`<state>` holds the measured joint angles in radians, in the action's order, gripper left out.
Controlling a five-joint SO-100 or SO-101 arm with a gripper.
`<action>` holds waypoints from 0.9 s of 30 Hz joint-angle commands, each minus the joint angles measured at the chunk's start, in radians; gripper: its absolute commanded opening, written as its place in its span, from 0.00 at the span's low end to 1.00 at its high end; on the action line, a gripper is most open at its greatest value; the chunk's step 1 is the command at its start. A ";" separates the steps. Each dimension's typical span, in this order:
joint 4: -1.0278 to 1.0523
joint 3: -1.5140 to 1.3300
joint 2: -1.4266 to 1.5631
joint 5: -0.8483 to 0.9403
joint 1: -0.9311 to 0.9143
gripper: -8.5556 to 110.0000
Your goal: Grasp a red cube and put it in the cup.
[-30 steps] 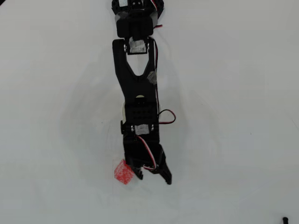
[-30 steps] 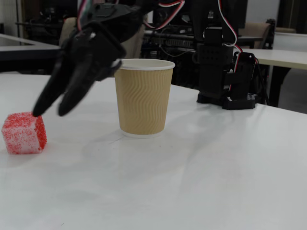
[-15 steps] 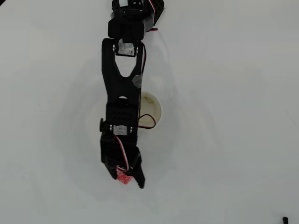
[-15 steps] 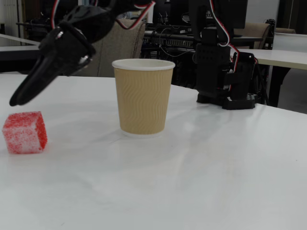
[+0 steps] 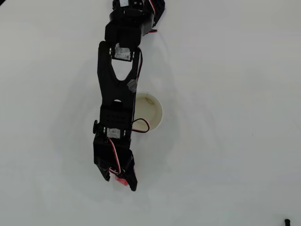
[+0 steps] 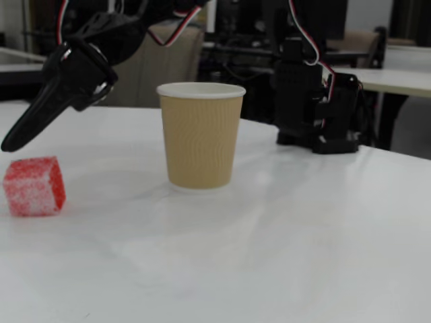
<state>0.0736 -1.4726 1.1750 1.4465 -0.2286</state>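
red cube [image 6: 34, 186] sits on the white table [image 6: 283, 235], left of the cup [image 6: 201, 134] in the fixed view and well apart from it. gripper [image 6: 17, 138] hovers just above the cube, empty; opening hard to judge. cube looks light, stiff, grainy-faced; likely grips well across two opposite flat sides.

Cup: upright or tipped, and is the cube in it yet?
Upright: the cup stands on its base, mouth up. The red cube sits outside it on the table, under the gripper.
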 commanded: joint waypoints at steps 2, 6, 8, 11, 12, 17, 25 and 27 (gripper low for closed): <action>-0.015 0.097 0.014 0.017 0.011 0.32; -0.026 0.103 -0.005 0.025 0.015 0.32; -0.028 0.103 -0.006 0.025 0.020 0.32; -0.035 0.103 -0.015 0.026 0.032 0.32; -0.035 0.104 -0.017 0.026 0.038 0.32; -0.038 0.104 -0.020 0.028 0.063 0.32; -0.067 0.109 -0.051 0.038 0.078 0.33; -0.071 0.114 -0.063 0.043 0.075 0.33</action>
<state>0.0276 -1.4711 1.0907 1.4788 -0.1611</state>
